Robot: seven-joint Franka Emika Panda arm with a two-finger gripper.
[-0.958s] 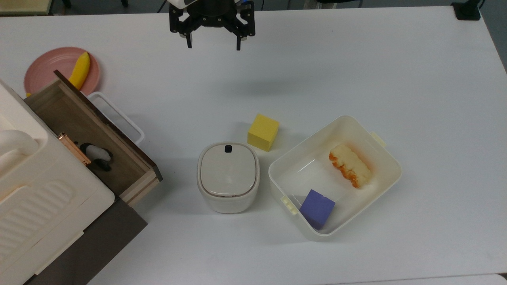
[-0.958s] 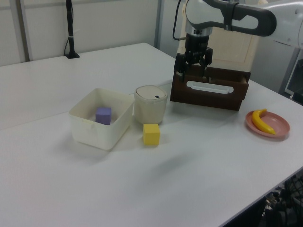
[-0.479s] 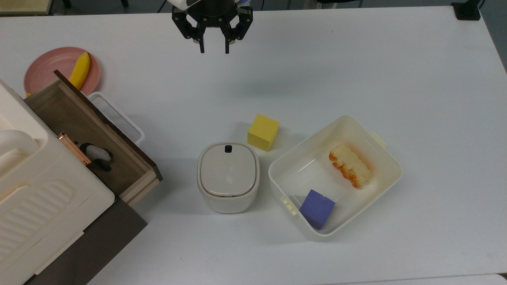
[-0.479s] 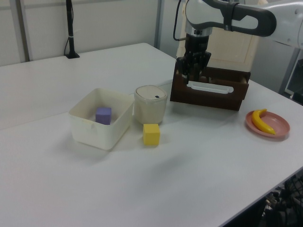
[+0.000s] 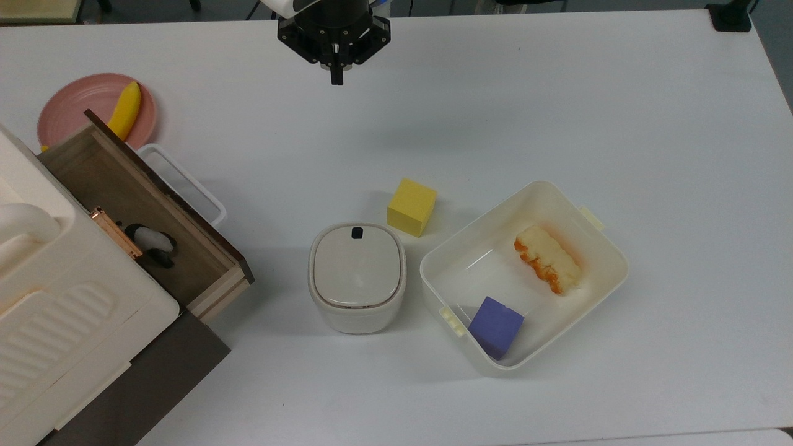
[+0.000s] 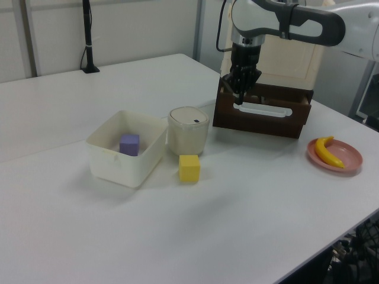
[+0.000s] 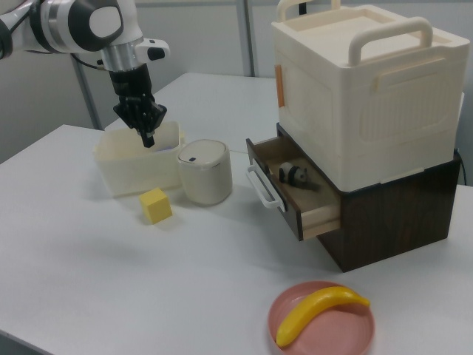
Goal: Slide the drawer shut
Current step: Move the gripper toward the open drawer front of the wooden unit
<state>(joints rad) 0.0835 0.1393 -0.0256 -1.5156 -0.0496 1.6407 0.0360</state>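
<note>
From the top view, I see the drawer (image 5: 139, 210) standing pulled out of the cream cabinet (image 5: 56, 310) at the table's left edge in the top view, its white loop handle (image 5: 186, 183) facing the table's middle and a small panda toy (image 5: 150, 241) lying inside; my gripper (image 5: 335, 77) hangs over the far edge, well apart from the handle, fingers pressed together on nothing, where a second ago they stood wide and half a second ago half-closed. In the left view the gripper (image 6: 238, 99) shows in front of the drawer (image 6: 260, 113), above table height, with the lidded bin (image 6: 188, 130), the open tub (image 6: 127, 148) and the yellow block (image 6: 189, 167) nearer the table's middle; nothing on the table has shifted. In the right view the drawer (image 7: 292, 188) juts out below the cabinet, the banana plate (image 7: 321, 318) at the near edge, the gripper (image 7: 145, 135) over the tub. I judge the wooden drawer stiff and fairly light, likely to run easily on its slides; closed fingers suit a flat push on the dark front panel beside the handle, squarely along the slide so it does not bind.
</note>
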